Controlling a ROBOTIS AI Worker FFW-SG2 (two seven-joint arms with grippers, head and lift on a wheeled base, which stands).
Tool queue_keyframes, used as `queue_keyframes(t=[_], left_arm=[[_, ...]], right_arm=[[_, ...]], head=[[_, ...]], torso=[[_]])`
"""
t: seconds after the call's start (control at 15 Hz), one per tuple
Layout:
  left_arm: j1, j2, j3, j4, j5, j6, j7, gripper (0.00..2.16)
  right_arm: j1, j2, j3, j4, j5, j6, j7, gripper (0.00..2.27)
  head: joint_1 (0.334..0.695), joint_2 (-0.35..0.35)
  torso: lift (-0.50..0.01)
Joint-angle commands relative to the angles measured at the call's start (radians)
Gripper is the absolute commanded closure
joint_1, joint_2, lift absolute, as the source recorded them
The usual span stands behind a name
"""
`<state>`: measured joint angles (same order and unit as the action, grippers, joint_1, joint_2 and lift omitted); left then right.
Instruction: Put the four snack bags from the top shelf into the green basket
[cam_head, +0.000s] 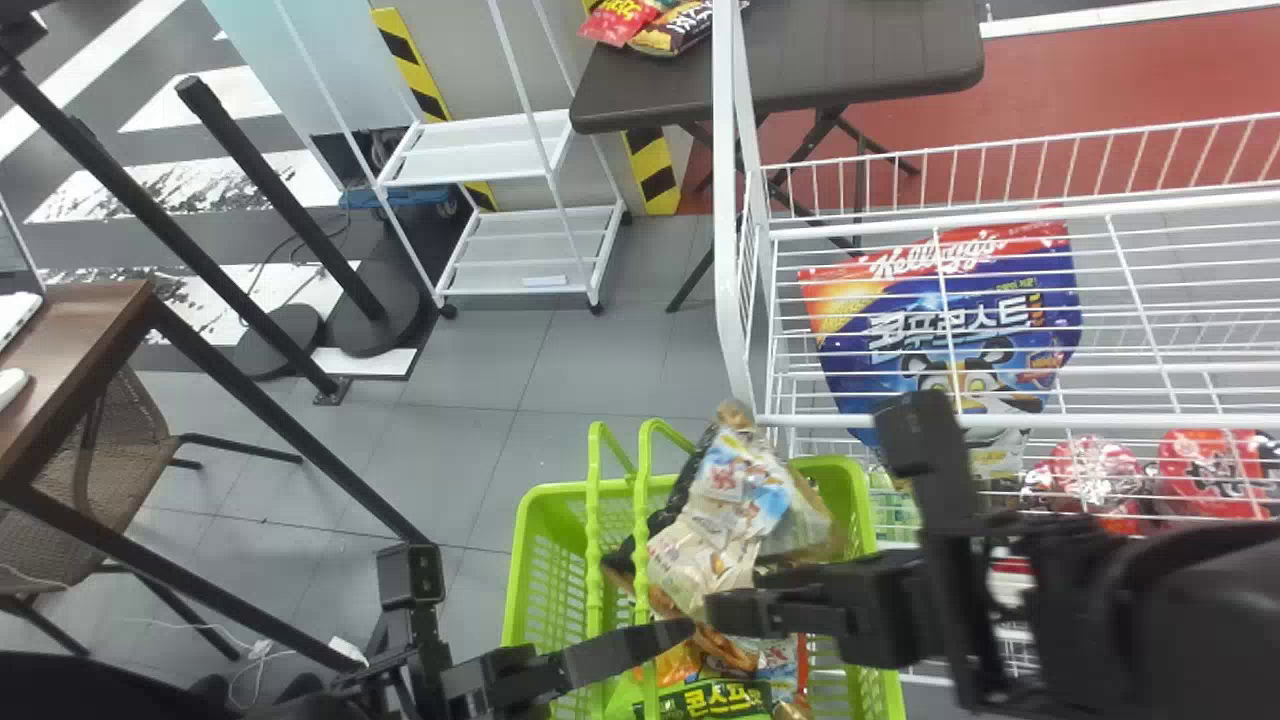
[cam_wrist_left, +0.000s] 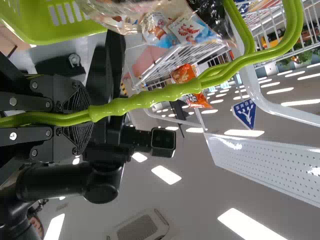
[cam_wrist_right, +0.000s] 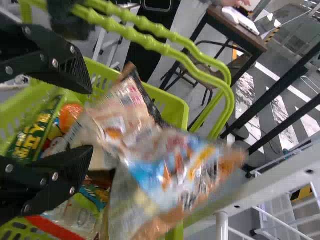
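The left gripper (cam_head: 640, 647) has its fingers closed on the green basket (cam_head: 550, 492)'s two handles (cam_head: 594, 540). In the basket are one green bag (cam_head: 722, 698), one orange bag (cam_head: 680, 662) and others too overlapped to count. One pale snack bag (cam_head: 725, 500) is over its opening; the right gripper (cam_head: 745, 598)'s fingers stand open just beside it. The head view shows a far desk (cam_head: 860, 60) with bags; the left wrist view, one blue triangular sign (cam_wrist_left: 245, 114). On the right, one blue cereal bag (cam_head: 868, 352) sits behind the white rack (cam_head: 732, 200)'s wires.
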<state>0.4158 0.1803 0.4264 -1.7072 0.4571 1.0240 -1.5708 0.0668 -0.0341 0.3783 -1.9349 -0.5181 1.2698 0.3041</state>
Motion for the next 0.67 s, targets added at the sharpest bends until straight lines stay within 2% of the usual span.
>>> queue_keyframes(t=[0.0, 0.13, 0.27, 0.4, 0.6], left_arm=[[0.000, 0.004, 0.002, 0.001, 0.005, 0.000, -0.010, 2.15], [-0.002, 0.010, 0.003, 0.003, 0.026, 0.003, -0.010, 2.15], [-0.003, 0.013, 0.006, 0.008, 0.041, 0.009, -0.010, 2.15], [-0.006, 0.025, 0.006, 0.031, 0.078, 0.021, -0.010, 2.15], [-0.011, 0.031, 0.006, 0.046, 0.101, 0.031, -0.010, 2.15]], right_arm=[[0.056, -0.024, -0.138, -0.139, -0.063, 0.070, 0.006, 0.04], [0.096, -0.038, -0.283, -0.220, -0.114, 0.070, 0.020, 0.04], [0.116, -0.036, -0.398, -0.259, -0.108, 0.052, 0.021, 0.04], [0.119, -0.036, -0.475, -0.257, -0.025, -0.034, 0.007, 0.03], [0.094, -0.035, -0.486, -0.207, 0.208, -0.240, -0.057, 0.03]], head=[[0.695, 0.350], [0.695, 0.350], [0.695, 0.350], [0.695, 0.345], [0.695, 0.204]], torso=[[0.000], [0.000], [0.000], [0.000], [0.000]])
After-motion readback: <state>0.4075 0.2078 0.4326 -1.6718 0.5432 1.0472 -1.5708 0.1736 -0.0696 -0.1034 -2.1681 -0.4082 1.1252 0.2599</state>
